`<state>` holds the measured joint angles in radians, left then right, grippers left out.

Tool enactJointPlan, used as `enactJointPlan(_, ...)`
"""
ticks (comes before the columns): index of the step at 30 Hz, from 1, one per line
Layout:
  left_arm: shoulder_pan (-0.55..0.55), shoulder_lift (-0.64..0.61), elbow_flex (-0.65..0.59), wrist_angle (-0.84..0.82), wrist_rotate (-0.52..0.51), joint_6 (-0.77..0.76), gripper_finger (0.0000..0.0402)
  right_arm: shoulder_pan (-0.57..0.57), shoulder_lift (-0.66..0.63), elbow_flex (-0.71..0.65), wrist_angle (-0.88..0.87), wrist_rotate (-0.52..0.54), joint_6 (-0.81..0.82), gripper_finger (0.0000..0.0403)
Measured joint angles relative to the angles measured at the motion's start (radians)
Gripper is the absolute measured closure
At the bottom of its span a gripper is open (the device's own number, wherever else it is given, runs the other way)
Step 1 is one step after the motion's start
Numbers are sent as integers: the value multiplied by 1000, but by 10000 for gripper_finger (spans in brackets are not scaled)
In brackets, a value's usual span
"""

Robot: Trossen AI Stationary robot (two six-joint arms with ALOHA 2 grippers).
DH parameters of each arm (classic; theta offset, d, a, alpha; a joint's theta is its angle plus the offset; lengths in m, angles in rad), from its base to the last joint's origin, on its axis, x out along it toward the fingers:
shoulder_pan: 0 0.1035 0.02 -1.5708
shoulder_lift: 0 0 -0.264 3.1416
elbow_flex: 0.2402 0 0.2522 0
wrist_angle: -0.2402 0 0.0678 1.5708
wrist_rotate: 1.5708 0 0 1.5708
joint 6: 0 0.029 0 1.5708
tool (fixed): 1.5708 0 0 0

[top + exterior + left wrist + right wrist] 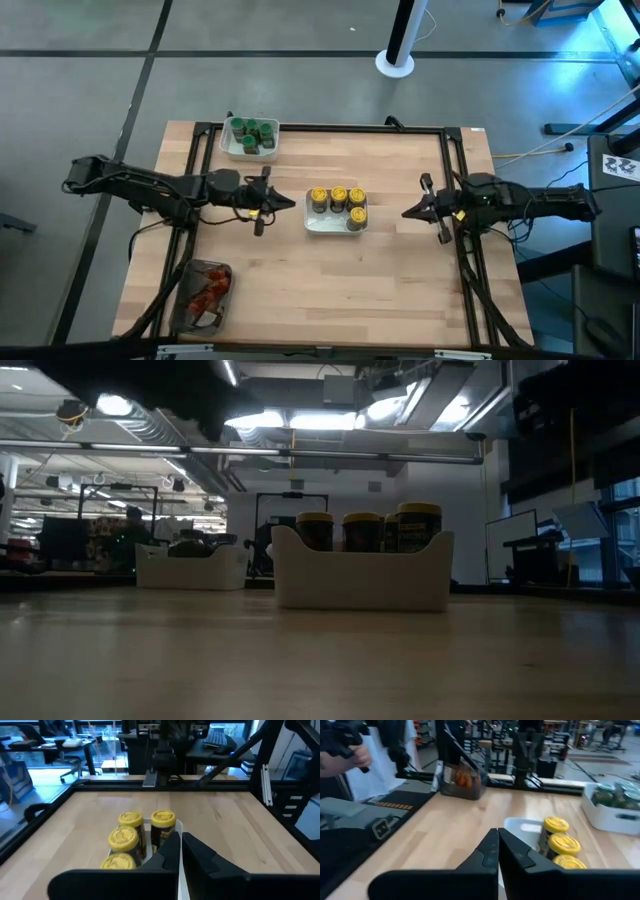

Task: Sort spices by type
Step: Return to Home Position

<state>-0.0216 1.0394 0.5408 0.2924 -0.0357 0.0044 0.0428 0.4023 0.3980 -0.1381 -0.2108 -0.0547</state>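
Several jars with yellow lids (338, 201) stand in a white tray (322, 224) at the table's middle; they also show in the low view (362, 530). Several jars with green lids (251, 133) stand in a second white tray (231, 146) at the far left. Red-orange packets (209, 292) lie in a clear grey tub (190, 312) at the near left. My left gripper (290, 203) is shut and empty, just left of the yellow-lid tray. My right gripper (407, 213) is shut and empty, right of that tray.
A black frame (320, 127) runs along the table's far, left and right sides. Bare wood lies between the trays and along the near edge. In the right wrist view a person's hand (360, 755) shows beyond the table.
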Motion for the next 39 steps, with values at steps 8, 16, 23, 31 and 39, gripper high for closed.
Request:
enactJointPlan(8,58,-156,-182,103,-1,-47,400,-90,0,-96,90,-29,2,394)
enactJointPlan(16,101,-325,-307,106,-2,-99,393,-117,-25,-166,91,-37,29,394)
enactJointPlan(23,123,-443,-383,106,-36,-113,392,-117,-132,-231,99,-37,54,393)
enactJointPlan(31,149,-520,-443,105,-45,-129,392,-117,-279,-311,115,63,101,393)
enactJointPlan(39,149,-617,-452,11,-45,-130,399,-116,-380,-361,119,133,115,393)
